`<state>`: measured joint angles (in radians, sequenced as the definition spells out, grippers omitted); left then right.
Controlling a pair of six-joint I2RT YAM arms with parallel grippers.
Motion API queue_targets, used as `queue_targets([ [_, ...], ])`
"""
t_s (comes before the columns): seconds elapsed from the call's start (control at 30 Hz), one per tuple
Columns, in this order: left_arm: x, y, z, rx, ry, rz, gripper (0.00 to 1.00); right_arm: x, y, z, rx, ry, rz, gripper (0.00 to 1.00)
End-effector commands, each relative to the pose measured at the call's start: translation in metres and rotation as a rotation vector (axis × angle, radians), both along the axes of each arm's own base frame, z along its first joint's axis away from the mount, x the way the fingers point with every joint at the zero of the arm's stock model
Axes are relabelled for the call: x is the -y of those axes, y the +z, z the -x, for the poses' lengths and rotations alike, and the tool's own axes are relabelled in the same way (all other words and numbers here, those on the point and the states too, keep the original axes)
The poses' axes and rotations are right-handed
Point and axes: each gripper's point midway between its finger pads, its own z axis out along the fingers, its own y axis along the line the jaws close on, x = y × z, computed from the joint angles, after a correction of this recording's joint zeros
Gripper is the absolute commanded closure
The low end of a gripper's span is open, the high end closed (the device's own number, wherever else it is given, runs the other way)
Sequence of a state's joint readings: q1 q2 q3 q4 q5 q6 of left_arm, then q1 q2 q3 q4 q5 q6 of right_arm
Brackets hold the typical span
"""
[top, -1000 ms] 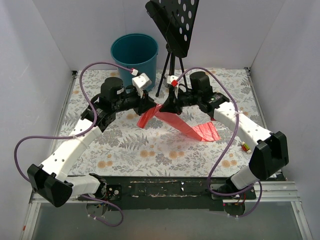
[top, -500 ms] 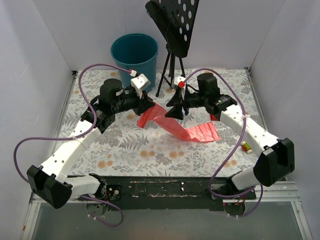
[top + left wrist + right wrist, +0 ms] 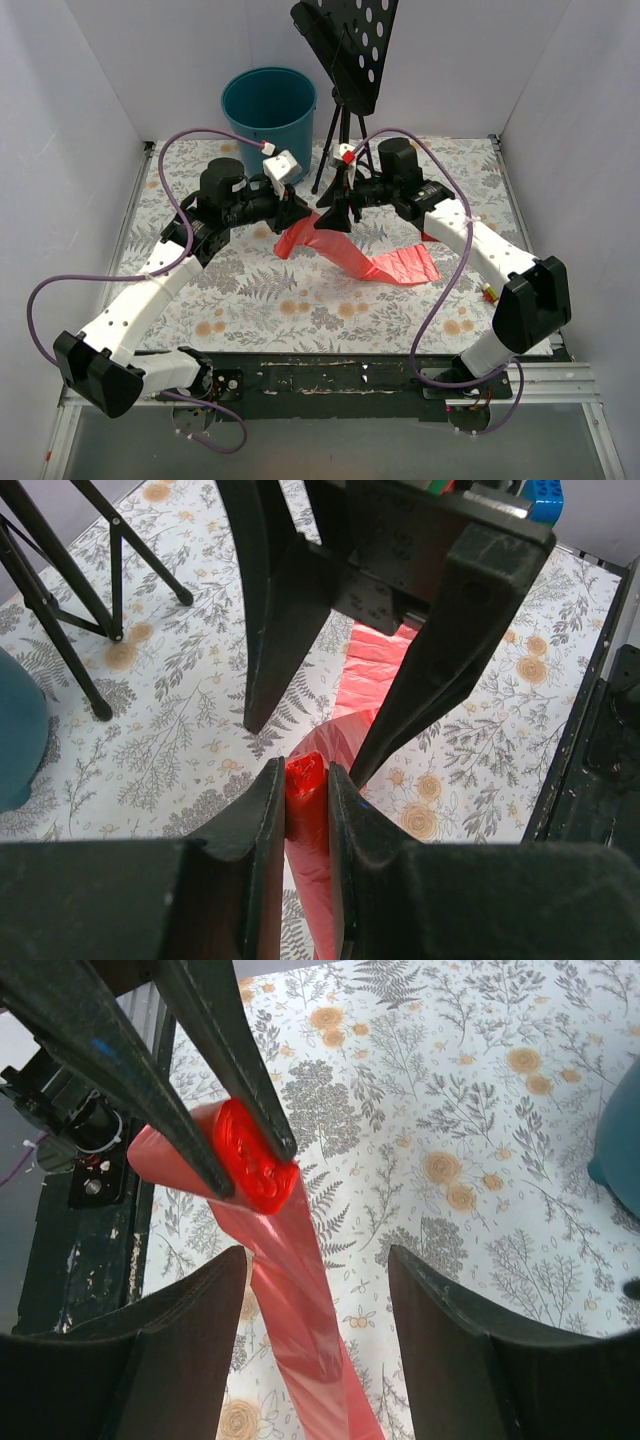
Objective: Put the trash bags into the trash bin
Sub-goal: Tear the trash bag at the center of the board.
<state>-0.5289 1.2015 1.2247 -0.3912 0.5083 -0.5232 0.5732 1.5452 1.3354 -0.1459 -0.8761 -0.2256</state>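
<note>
White panel walls [image 3: 100, 80] box in a bench [image 3: 330, 372] spread with a grey-and-gold floral cloth [image 3: 250, 290], where two white-and-black arms [image 3: 140, 300] reach toward the middle. One trash bag [image 3: 400, 265] — thin, crinkly, translucent red film — has its bunched end pinched tight in the left fingers [image 3: 262, 850], held up off the cloth. The rest runs as a long twisted strip down to a flat, creased patch lying on the bench near the right arm. The right fingers [image 3: 185, 1345] stand wide apart, one on each side of the strip just beside the pinched end, gripping nothing. One trash bin [image 3: 268, 105] — round teal-blue plastic, tapered sides, rolled rim — sits at the back, just left of the middle, well apart from the bag. Beside it stands one black music stand [image 3: 345, 50], its perforated plate tilted above thin tripod legs. Two purple cables [image 3: 190, 132] loop above the arms.
</note>
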Motion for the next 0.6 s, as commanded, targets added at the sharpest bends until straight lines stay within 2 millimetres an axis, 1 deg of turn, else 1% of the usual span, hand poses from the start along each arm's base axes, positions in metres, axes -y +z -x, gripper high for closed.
queue_targets([
  [0.0, -0.005, 0.030, 0.007, 0.084, -0.012, 0.038, 1.00, -0.019, 0.029, 0.004, 0.043, 0.066, -0.073, 0.33],
  [0.07, -0.005, 0.032, 0.007, 0.091, -0.008, 0.040, 1.00, -0.024, 0.026, 0.005, 0.032, 0.080, -0.072, 0.33],
  [0.1, -0.006, 0.033, 0.007, 0.095, -0.005, 0.040, 1.00, -0.026, 0.025, 0.006, 0.027, 0.085, -0.072, 0.35],
  [0.13, -0.006, 0.033, 0.007, 0.097, -0.004, 0.039, 1.00, -0.027, 0.024, 0.007, 0.019, 0.092, -0.076, 0.41],
  [0.17, -0.007, 0.032, 0.006, 0.096, 0.002, 0.036, 1.00, -0.029, 0.025, 0.006, 0.016, 0.093, -0.081, 0.49],
  [0.2, -0.008, 0.030, 0.005, 0.093, 0.007, 0.031, 1.00, -0.029, 0.026, 0.006, 0.015, 0.091, -0.085, 0.61],
  [0.23, -0.009, 0.028, 0.004, 0.091, 0.019, 0.026, 1.00, -0.029, 0.027, 0.005, 0.020, 0.089, -0.088, 0.79],
  [0.27, -0.011, 0.025, 0.000, 0.090, 0.042, 0.016, 1.00, -0.028, 0.030, 0.005, 0.029, 0.087, -0.092, 0.98],
  [0.33, -0.016, 0.022, -0.007, 0.093, 0.088, 0.006, 1.00, -0.027, 0.031, 0.008, 0.042, 0.093, -0.091, 0.99],
  [0.43, -0.028, 0.021, -0.024, 0.099, 0.214, 0.006, 1.00, -0.023, 0.032, 0.014, 0.077, 0.110, -0.087, 0.99],
  [0.57, -0.042, 0.011, -0.045, 0.072, 0.357, -0.003, 1.00, -0.018, 0.030, 0.019, 0.166, 0.096, -0.057, 0.99],
])
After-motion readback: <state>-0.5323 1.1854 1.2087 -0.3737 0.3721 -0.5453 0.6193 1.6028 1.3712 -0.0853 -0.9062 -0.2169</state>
